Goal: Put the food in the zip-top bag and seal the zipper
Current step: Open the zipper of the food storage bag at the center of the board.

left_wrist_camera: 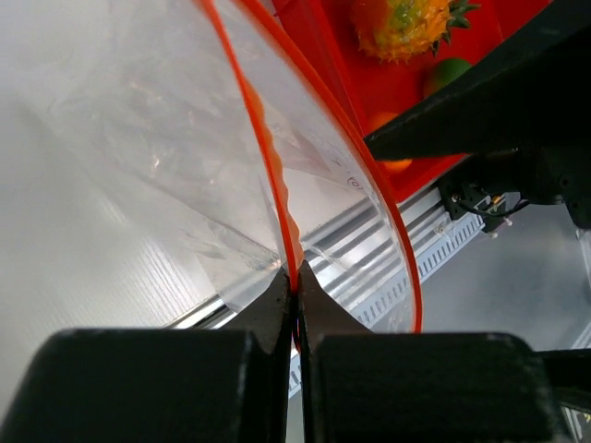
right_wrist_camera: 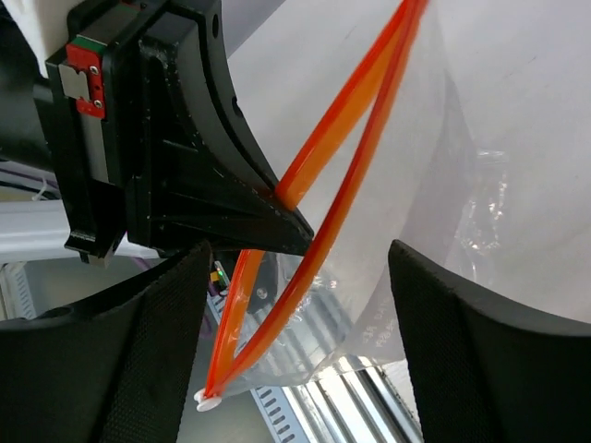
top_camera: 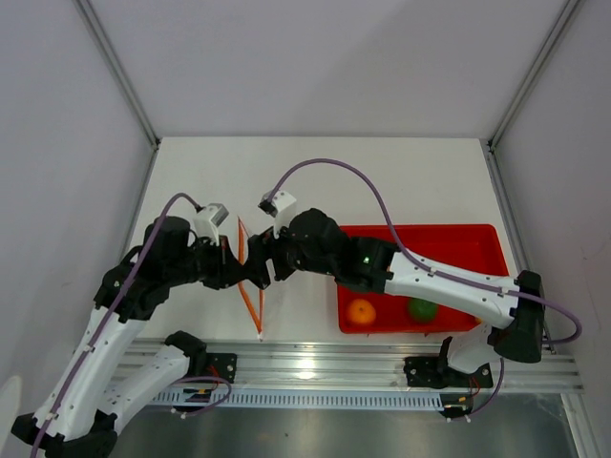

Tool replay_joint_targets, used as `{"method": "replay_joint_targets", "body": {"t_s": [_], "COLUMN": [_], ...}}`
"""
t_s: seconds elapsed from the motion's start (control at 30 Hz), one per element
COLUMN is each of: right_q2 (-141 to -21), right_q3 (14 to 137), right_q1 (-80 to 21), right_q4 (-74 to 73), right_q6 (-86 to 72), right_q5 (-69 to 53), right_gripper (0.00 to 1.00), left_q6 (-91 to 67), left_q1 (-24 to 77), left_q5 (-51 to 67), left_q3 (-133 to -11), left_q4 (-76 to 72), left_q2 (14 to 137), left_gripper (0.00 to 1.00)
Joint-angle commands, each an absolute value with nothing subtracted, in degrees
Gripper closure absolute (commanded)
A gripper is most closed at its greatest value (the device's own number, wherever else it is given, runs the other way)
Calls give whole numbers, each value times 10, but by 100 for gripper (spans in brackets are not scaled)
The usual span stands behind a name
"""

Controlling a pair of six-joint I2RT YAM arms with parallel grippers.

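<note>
Left gripper (left_wrist_camera: 295, 286) clamps one lip of the zipper (left_wrist_camera: 277, 185), holding the zip-top bag (left_wrist_camera: 157, 138) between the spread fingers of the right gripper (right_wrist_camera: 300, 277), which may pinch both lips shut before food (top_camera: 361, 311) enters

Clear zip-top bag (left_wrist_camera: 138, 120), orange-red zipper (left_wrist_camera: 263, 148) open

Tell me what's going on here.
The left end effector is shut on the zipper, holding the zip-top bag up with its mouth parted. The right end effector sits open at that mouth. The orange ball, green fruit and pineapple lie in the red tray.
</note>
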State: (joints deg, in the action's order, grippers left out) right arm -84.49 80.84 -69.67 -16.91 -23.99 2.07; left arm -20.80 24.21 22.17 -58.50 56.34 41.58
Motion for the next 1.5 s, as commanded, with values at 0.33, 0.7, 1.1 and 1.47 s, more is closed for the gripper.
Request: {"method": "replay_joint_targets", "body": {"t_s": [0.33,0.7,1.1,1.47], "right_q2": [-884,-846,-882,-891], "right_q3": [845,744,671,665], "right_q1": [-698,-628,-592,-592], "right_q4": [-294,-244,-182,-172], "right_q6": [-288,-299,-306,-299], "right_q5": [143,93,39,25], "right_gripper": [85,100,100,77], "left_q6": [-231,-187,-198,-225], "left_q1": [258,257,257,257], "left_q5": [140,170,199,206], "left_q3": [-614,-634,-578,-515], "left_q4": [554,613,589,489], "left_q2": [391,388,350,413], "left_gripper": [100,99,99,99]}}
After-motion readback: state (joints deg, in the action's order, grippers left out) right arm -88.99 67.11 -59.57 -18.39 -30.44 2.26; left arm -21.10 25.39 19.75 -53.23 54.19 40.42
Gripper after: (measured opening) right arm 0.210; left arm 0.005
